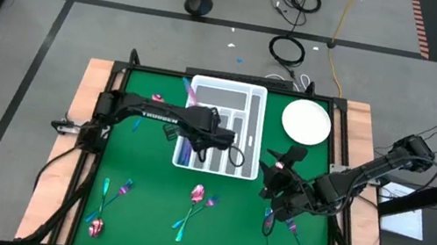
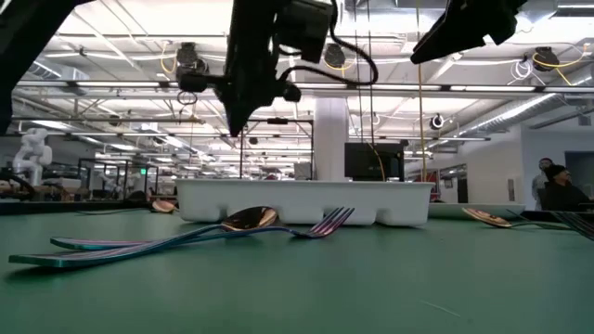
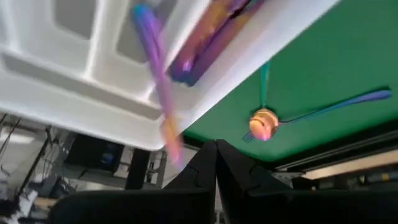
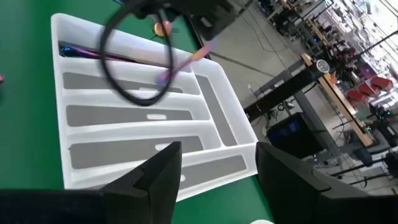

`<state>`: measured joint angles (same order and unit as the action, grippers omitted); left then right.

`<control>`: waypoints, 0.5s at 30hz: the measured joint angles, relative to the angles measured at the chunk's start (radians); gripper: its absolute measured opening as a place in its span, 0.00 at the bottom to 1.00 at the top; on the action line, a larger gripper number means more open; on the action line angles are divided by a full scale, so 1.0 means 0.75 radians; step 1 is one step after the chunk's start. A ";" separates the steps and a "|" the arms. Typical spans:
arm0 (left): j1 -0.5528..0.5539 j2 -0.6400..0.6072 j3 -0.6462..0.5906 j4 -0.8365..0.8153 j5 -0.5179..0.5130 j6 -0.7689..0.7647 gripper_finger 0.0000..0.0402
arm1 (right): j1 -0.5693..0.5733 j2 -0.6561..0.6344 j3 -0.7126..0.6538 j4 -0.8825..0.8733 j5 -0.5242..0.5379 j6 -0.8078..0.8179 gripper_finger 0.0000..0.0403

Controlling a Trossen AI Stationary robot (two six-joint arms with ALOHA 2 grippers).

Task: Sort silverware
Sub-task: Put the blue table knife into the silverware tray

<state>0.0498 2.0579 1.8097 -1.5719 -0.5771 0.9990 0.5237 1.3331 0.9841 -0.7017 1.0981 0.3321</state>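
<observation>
A: Left gripper [image 1: 190,142] is over the white tray [image 1: 256,95], above its leftmost compartment, and its jaws are pinched together with a pink-purple piece of silverware [image 3: 160,93] sticking out from between them.

B: The left wrist view shows that piece slanting down across the tray's rim, blurred, with another purple piece [image 3: 208,43] lying in the compartment beside it.

A: Right gripper [image 1: 279,186] hangs over the green bench [image 1: 151,209] just off the tray's right-hand near corner. Jaws partly open, nothing in them.

B: The rest of the silverware is scattered on the bench. A pair at the near left [image 1: 110,198], another crossed pair in the middle [image 1: 195,208], more near the right gripper [image 1: 292,242].

A: A crossed pair sits at the left near the arm [image 1: 157,98]. Round white plate [image 1: 306,122] is beside the tray on the right.

B: From the low view, a spoon [image 2: 249,219] and a fork [image 2: 327,223] lie in front of the tray.
</observation>
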 joint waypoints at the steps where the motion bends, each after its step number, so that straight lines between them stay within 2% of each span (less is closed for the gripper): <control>1: -0.001 0.000 -0.016 0.001 0.001 0.006 0.01 | -0.001 0.000 0.000 -0.001 0.000 0.001 0.48; 5: 0.004 0.000 -0.063 0.001 -0.010 -0.009 0.01 | -0.001 0.000 0.000 -0.014 -0.001 0.025 0.48; 10: 0.020 -0.013 -0.046 0.027 -0.003 -0.116 0.01 | -0.001 0.000 0.000 -0.046 -0.001 0.064 0.48; 12: 0.040 -0.043 -0.036 0.074 0.063 -0.166 0.01 | -0.001 0.000 0.000 -0.049 -0.001 0.066 0.48; 15: 0.112 -0.113 -0.025 0.197 0.242 -0.296 0.01 | -0.001 0.000 0.000 -0.046 -0.001 0.066 0.48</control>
<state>0.1338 1.9734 1.7908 -1.4238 -0.3953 0.7770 0.5232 1.3331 0.9840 -0.7365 1.0973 0.3817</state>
